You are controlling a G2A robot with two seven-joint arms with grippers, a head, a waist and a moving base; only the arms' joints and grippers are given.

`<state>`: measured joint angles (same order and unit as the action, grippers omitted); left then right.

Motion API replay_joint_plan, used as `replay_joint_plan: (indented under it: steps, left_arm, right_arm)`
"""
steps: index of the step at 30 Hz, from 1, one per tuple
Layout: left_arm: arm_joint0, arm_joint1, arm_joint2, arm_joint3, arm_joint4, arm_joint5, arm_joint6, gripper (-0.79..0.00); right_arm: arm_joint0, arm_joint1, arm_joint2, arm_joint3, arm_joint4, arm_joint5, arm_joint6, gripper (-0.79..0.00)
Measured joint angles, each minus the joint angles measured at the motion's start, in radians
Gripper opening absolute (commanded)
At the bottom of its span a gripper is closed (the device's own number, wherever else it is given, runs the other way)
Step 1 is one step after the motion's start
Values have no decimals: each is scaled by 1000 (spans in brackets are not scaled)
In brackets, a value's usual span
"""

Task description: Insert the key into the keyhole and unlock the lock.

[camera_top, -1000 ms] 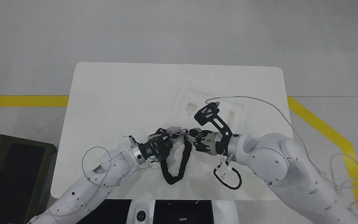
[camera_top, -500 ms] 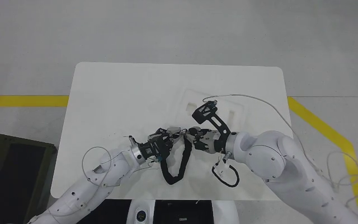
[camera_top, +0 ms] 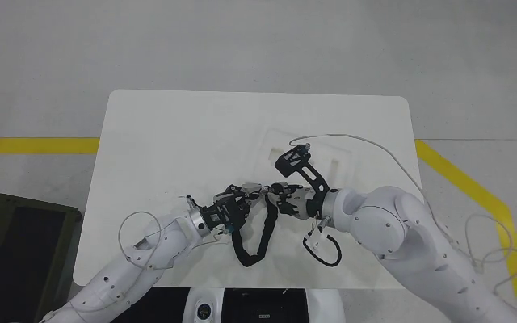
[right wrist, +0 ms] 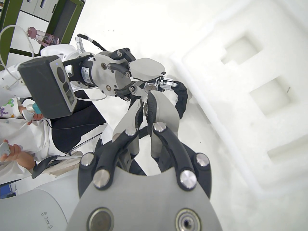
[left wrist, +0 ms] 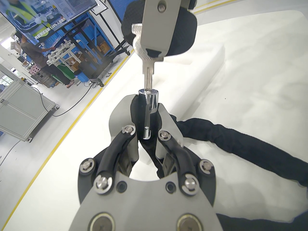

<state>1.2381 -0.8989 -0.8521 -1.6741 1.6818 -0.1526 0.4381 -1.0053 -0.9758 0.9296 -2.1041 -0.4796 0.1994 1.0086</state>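
We find the lock [left wrist: 149,102] over the front middle of the surface [camera_top: 161,145], its end held in the left jaws. The key [left wrist: 147,73], in the right jaws, sits just right of the lock, tip at its keyhole. The tray [right wrist: 276,49] lies behind the lock.

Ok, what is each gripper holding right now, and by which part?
The left gripper clamps the lock by its chrome cylinder; the right gripper pinches the key by its head.
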Motion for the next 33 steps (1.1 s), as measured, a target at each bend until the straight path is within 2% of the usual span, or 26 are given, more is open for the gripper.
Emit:
replay_joint_plan:
  steps: [4,11,12,13,16,17,18,25,33]
  left_arm:
    - [0,0,0,0,0,0,0,-785]
    - [0,0,0,0,0,0,0,-785]
    - [0,0,0,0,0,0,0,-785]
    - [0,0,0,0,0,0,0,-785]
    - [0,0,0,0,0,0,0,-785]
    - [0,0,0,0,0,0,0,-785]
    - [0,0,0,0,0,0,0,-785]
    - [7,-3,-3,-7,-7,-5,-15,-785]
    - [16,-10,-21,-13,-26,-50,-37,-785]
  right_arm:
    - [-6,-1,10,0,5,-16,-1,0]
    - [-35,2,51,-27,41,-48,-19,-3]
    - [-42,3,56,-33,42,-60,-27,-166]
    - [-53,4,65,-38,41,-82,-41,-369]
    - [-89,11,103,-34,66,-165,-80,-563]
    - [-101,13,119,-29,75,-192,-89,-705]
    - [-114,16,135,-26,83,-219,-97,-785]
    - [-187,36,233,-6,90,-402,-106,-785]
    - [-195,44,255,38,42,-622,-127,-785]
